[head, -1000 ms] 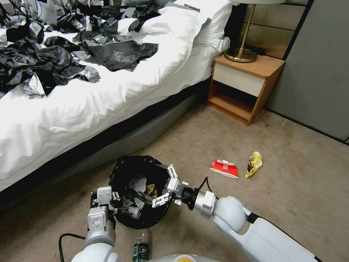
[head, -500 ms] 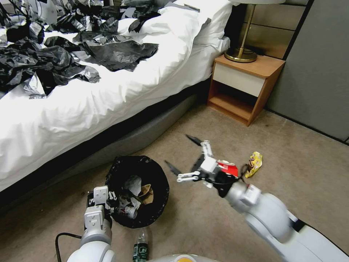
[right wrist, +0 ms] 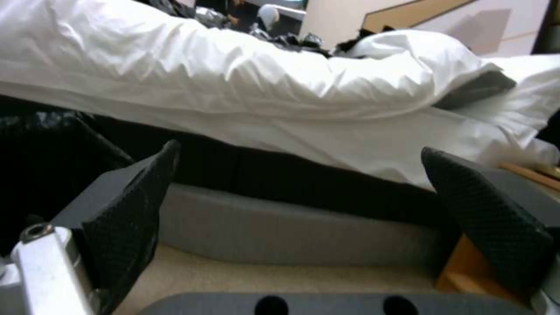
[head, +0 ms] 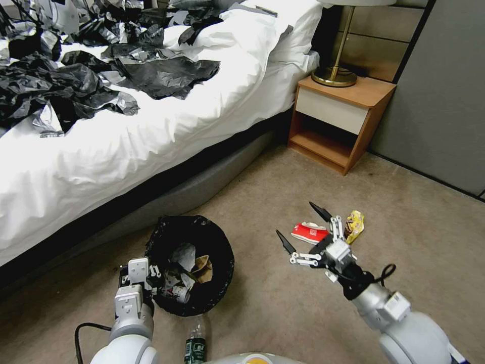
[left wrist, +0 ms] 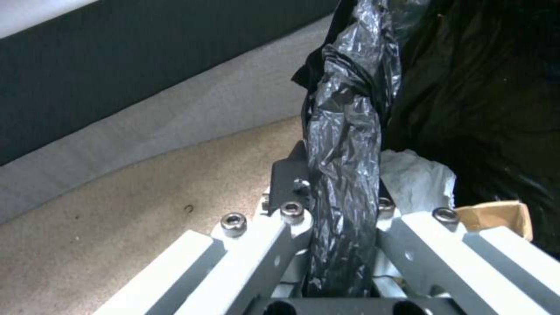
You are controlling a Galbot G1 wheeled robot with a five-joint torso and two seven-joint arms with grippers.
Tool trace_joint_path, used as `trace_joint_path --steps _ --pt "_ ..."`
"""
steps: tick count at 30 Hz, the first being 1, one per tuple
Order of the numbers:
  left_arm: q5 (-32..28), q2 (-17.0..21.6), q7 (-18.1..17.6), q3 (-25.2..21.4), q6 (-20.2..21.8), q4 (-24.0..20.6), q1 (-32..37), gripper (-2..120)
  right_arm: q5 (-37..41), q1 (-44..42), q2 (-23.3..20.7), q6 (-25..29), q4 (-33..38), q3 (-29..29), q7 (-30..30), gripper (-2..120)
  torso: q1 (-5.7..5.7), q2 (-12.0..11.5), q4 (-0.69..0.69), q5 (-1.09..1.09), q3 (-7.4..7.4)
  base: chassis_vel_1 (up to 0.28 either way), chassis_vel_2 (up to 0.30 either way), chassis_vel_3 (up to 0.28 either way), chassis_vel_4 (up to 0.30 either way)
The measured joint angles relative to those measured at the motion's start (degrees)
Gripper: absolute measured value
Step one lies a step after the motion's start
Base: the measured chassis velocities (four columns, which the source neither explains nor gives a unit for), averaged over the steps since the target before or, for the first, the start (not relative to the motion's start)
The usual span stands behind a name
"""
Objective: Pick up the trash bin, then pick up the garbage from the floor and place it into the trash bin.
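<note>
- The bed (head: 151,116), covered in white bedding, is seen across the upper left of the head view, with crumpled black plastic sheets (head: 76,76) strewn over it.
- The left gripper (head: 140,275) is seen low on the left, at the near-left rim of the trash bin (head: 189,265); in the left wrist view its jaws are closed on the rim, with the folded-over black bag (left wrist: 344,175) pinched between them.
- The trash bin is held by the left gripper just beside the bed base, its black liner draped over the rim; a brown paper bag (head: 203,269), white tissue (head: 184,252) and other litter are seen inside.
- A green-labelled clear bottle (head: 195,344) is lying on the carpet just in front of the bin.
- The right gripper (head: 305,235) is held above the carpet, well to the right of the bin, its jaws spread wide with nothing between them.
- A red-and-white packet (head: 309,232) is lying on the floor just beyond the right gripper, partly framed by the open jaws in the head view.
- A yellow snack wrapper (head: 354,225) is lying just to the right of the packet.
- A wooden nightstand (head: 343,124) carrying a brass lamp base (head: 334,76) is seen at the upper right, beside the head of the bed.
</note>
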Motion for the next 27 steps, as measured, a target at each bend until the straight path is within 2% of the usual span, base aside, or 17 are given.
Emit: trace_joint_path --steps 9,20,27 --pt "-0.1 0.1 0.0 0.1 0.0 -0.1 0.0 2 -0.4 0.6 2.4 0.4 -2.2 -0.9 4.0 100 0.0 0.0 0.01 0.0 0.0 0.0 0.0 0.0 0.0" --pt "0.1 0.0 0.2 0.2 0.1 -0.1 -0.2 2 -0.1 2.2 3.1 0.0 -2.6 -1.7 4.8 100 0.0 0.0 0.0 0.0 0.0 0.0 0.0 0.0 0.0" --pt "2.0 0.0 3.2 -0.3 -2.2 0.4 0.2 2 -0.1 2.4 3.1 -0.1 -3.0 -1.7 4.5 100 0.0 0.0 0.0 0.0 0.0 0.0 0.0 0.0 0.0"
